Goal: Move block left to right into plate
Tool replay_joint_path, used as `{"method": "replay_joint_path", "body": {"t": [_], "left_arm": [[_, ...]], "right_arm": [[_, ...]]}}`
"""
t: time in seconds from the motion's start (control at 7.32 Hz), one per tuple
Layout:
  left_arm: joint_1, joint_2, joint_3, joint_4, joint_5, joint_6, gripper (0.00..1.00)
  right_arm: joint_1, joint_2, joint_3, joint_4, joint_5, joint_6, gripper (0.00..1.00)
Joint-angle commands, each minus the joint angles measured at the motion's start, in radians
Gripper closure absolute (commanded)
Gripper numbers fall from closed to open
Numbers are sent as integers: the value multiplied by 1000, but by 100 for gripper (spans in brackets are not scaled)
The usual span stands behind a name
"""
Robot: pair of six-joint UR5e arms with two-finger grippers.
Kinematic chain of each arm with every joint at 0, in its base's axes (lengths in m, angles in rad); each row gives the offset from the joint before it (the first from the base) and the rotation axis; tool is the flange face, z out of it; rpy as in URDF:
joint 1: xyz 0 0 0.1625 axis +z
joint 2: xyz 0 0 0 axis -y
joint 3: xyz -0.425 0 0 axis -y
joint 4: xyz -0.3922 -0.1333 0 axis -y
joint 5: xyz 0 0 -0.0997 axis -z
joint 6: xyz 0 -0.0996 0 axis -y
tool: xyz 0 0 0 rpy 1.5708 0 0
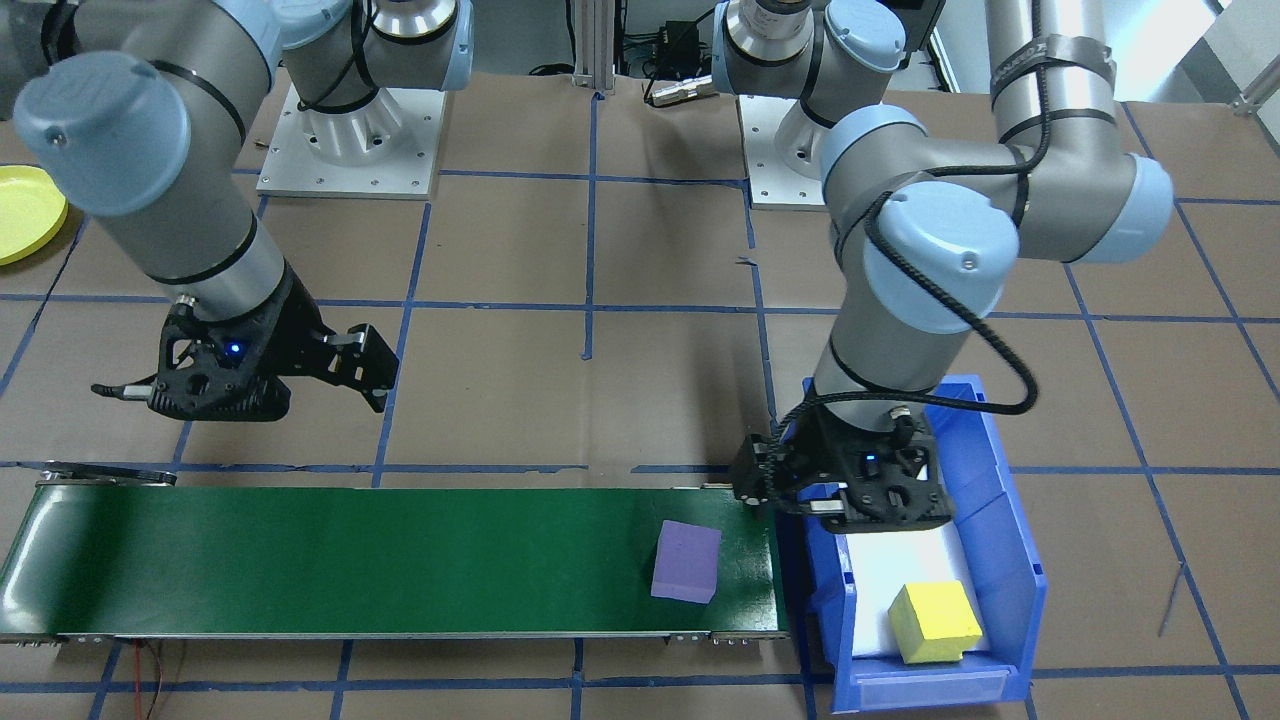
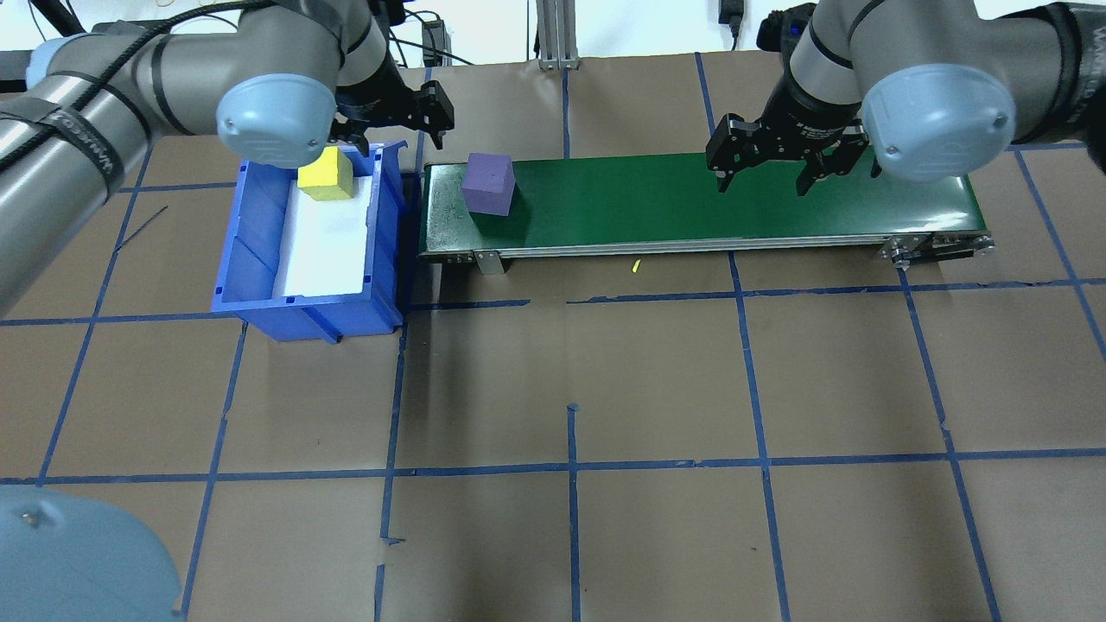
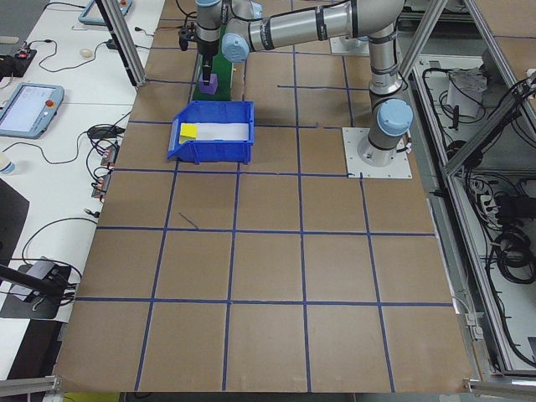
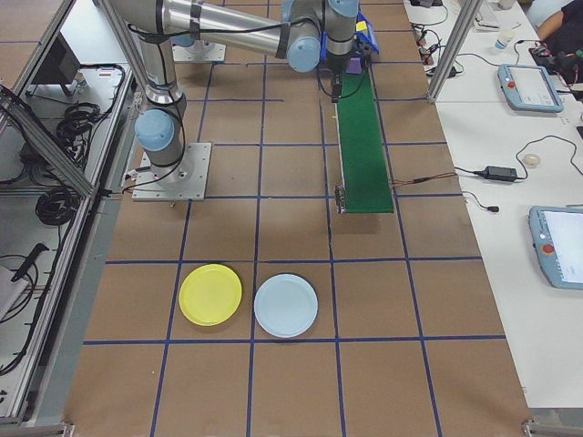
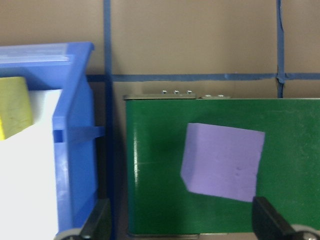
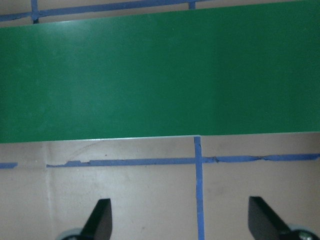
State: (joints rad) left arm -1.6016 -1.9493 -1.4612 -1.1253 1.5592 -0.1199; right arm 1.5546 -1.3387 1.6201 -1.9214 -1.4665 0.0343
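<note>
A purple block (image 1: 686,560) (image 2: 488,183) lies on the green conveyor belt (image 2: 691,203) at the end beside the blue bin (image 2: 251,250). My left gripper (image 2: 399,121) (image 5: 182,225) hovers open above the bin's near corner. In its wrist view the purple block (image 5: 222,161) lies just ahead of the spread fingers, untouched. My right gripper (image 2: 762,183) (image 6: 182,225) hangs open and empty over the belt's other half, at its near edge. The yellow plate (image 4: 210,294) (image 1: 25,212) sits on the table far to my right, away from both grippers.
A yellow block (image 1: 935,622) (image 2: 326,174) rests on the white liner inside the blue bin. A light blue plate (image 4: 285,305) lies next to the yellow one. Brown paper with blue tape lines covers the table. Tablets and cables lie on side benches.
</note>
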Motion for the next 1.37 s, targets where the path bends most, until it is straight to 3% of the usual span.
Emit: {"method": "replay_joint_path", "body": {"t": [0.0,0.27,0.55,1.23], "left_arm": [[97,-5,4,-2,-15,3,0],[166,-20,7,5,-15,37,0],[181,-87,2,112,-11,54,0],[190,-210,-7,267,-11,155,1]], "right_arm": [[-1,128,-72,-91,34,38,3],[-2,163,-126,-91,75,36,2],[-2,202,-137,-93,135,27,1],[-2,272,-167,-139,176,26,1]]}}
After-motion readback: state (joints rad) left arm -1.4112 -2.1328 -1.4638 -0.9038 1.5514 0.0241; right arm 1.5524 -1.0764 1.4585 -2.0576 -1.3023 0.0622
